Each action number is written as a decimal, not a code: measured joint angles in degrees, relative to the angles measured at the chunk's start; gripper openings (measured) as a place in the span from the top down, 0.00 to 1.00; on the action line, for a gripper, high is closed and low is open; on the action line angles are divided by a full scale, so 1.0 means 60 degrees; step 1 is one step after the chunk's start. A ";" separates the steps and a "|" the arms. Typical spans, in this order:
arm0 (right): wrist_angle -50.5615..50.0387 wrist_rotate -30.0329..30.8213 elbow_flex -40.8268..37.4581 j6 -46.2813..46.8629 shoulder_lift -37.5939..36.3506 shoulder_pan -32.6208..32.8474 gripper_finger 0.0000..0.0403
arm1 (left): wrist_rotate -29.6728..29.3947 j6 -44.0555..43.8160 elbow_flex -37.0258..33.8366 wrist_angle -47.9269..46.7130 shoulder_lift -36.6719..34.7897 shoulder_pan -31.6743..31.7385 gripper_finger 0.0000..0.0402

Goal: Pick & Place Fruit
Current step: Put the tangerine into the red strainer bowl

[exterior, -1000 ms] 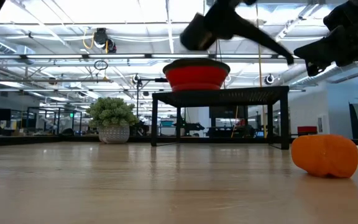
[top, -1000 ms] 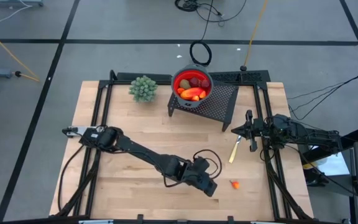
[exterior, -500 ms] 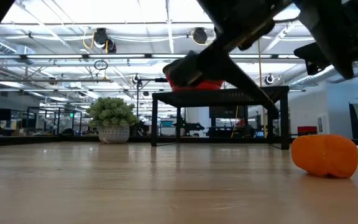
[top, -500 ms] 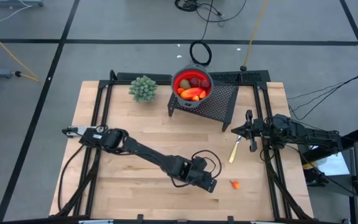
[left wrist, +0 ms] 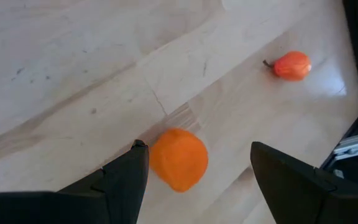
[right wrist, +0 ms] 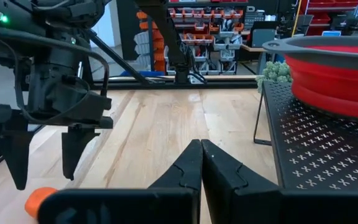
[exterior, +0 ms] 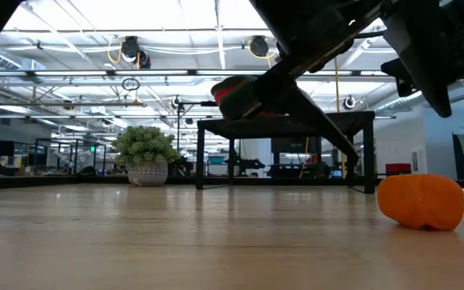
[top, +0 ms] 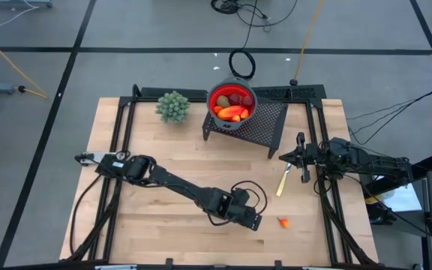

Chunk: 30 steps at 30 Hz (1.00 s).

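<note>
From above: the left claw (top: 255, 223) reaches low across the near side of the bench (top: 163, 150), just left of a small orange fruit (top: 283, 222) lying on the wood. The right claw (top: 300, 157) waits at the right edge, beside a pale yellow piece (top: 282, 182). At the far side a red bowl (top: 232, 100) sits on a black mesh stand (top: 265, 124), with red and orange fruit inside. A green plant ball (top: 172, 106) stands left of it.

Down at bench level: the orange fruit (exterior: 421, 200) sits on the wood at the right, dark arm parts hanging overhead. The plant (exterior: 144, 149) is far left, the stand (exterior: 288, 123) centre with the bowl (exterior: 232, 91) partly hidden.

Left wrist: fingers (left wrist: 124, 175) spread wide apart, the orange fruit (left wrist: 179, 158) lying on the bench between them, not touched. A second red-orange piece (left wrist: 291, 65) with a stem lies farther off.

Right wrist: fingers (right wrist: 188, 167) pressed together, holding nothing. The left claw (right wrist: 45, 149) hangs open just above the orange fruit (right wrist: 37, 198); bowl (right wrist: 334, 71) on the stand (right wrist: 316, 155) at right.
</note>
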 joint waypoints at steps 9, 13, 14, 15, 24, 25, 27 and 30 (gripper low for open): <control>0.0000 0.0001 0.0001 0.0000 0.0000 0.0001 1.00 | 0.0150 0.0026 -0.0228 -0.0007 0.0000 0.0002 0.30; -0.0001 -0.0002 0.0001 0.0000 0.0000 0.0001 1.00 | 0.0383 0.0699 -0.0335 0.0439 0.0000 -0.0027 0.30; -0.0003 0.0001 0.0001 0.0000 0.0000 0.0003 1.00 | 0.0329 0.0790 -0.0339 0.0435 0.0000 -0.0034 0.30; -0.0004 0.0001 0.0001 0.0000 0.0000 0.0004 1.00 | 0.0242 0.0826 -0.0345 0.0435 0.0000 -0.0031 0.30; -0.0007 0.0001 -0.0002 0.0000 0.0000 0.0000 1.00 | 0.0447 0.0848 -0.0359 0.0415 0.0239 0.0039 0.30; -0.0001 0.0005 -0.0002 0.0000 0.0000 0.0002 1.00 | 0.0643 0.0782 -0.0361 0.0485 0.0363 0.0045 0.30; -0.0004 0.0001 -0.0002 0.0000 0.0003 0.0001 1.00 | 0.1079 0.0549 -0.0357 0.0575 0.0467 0.0083 0.30; -0.0009 0.0005 -0.0002 0.0000 0.0011 0.0002 1.00 | 0.1284 0.0339 -0.0350 0.0482 0.0561 0.0107 0.30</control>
